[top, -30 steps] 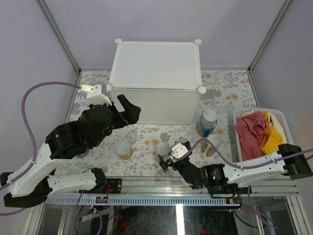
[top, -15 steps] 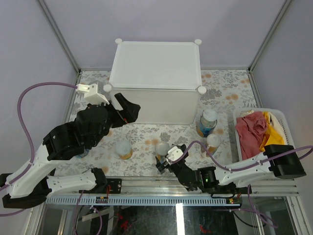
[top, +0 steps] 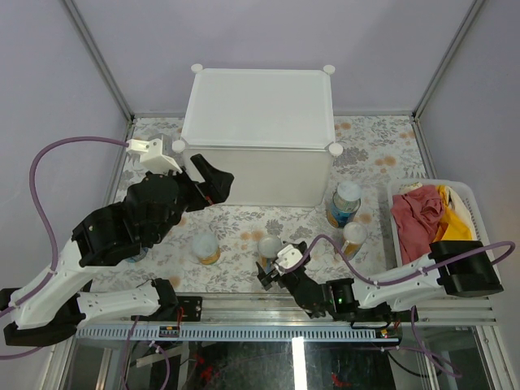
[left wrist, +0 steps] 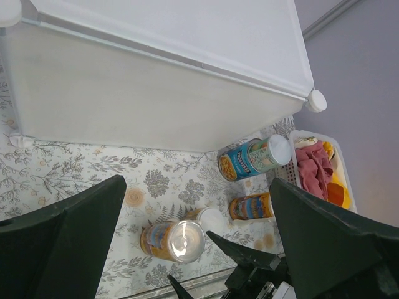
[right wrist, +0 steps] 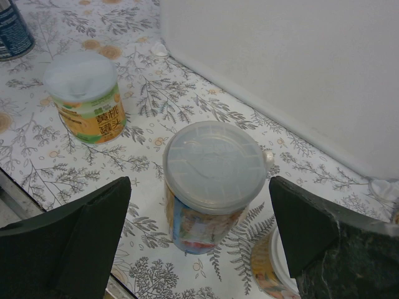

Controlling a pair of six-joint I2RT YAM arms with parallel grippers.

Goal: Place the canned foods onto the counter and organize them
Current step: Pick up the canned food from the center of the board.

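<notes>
The white counter (top: pixel 258 122) stands at the back, its top bare. A blue-labelled can (top: pixel 344 202) and an orange can (top: pixel 352 238) stand right of it. A short yellow-green can (top: pixel 205 246) and a tall clear-lidded can (top: pixel 270 245) stand in front. My right gripper (top: pixel 271 273) is open, low by the tall can; in the right wrist view that can (right wrist: pixel 214 180) sits between the spread fingers (right wrist: pixel 81 240), untouched. My left gripper (top: pixel 213 182) is open and empty, raised before the counter's front wall (left wrist: pixel 143 93). The left wrist view shows the cans (left wrist: pixel 177 240) below.
A white slatted basket (top: pixel 470 195) of red and yellow cloth sits at the right edge. Another white-lidded can (right wrist: pixel 277 268) stands close beside the tall one. A dark blue can (right wrist: pixel 12 31) stands at far left, under my left arm in the top view. The metal rail (top: pixel 268 313) runs along the near edge.
My right gripper has slid left and nearer to the tall can. My left arm rose slightly, then held still. The cans have not moved.
</notes>
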